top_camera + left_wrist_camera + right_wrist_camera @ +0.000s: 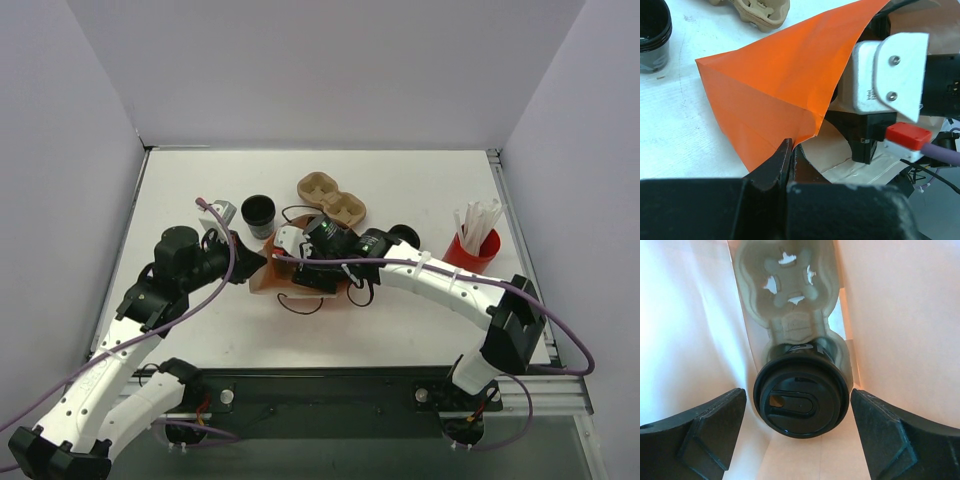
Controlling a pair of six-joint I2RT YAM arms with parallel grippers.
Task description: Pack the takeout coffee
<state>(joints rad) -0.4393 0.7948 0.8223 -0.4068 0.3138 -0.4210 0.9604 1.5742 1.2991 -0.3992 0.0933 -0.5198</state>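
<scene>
My left gripper (790, 155) is pinched closed on a folded edge of the orange paper bag (780, 80), whose sheet rises away beyond my fingertips. That arm reaches forward and inward from its base, elbow raised and wrist high over the white table (420, 190). My right arm sweeps leftward across the table, its wrist dipped into the bag's mouth, so the white wrist camera housing (885, 75) sits just right of my left jaws. My right gripper (799, 396) stands wide open inside the bag, with pale bag walls outside each finger. The takeout coffee (801, 400), a small black paper cup with a round black plastic lid, sits centred between those jaws, lid facing me, a narrow gap on either side. It is seated in the near socket of a grey-brown moulded pulp carrier (790, 300); the far socket lies straight ahead. Far left beyond my left jaws stands a lidless black cup (652, 35).
</scene>
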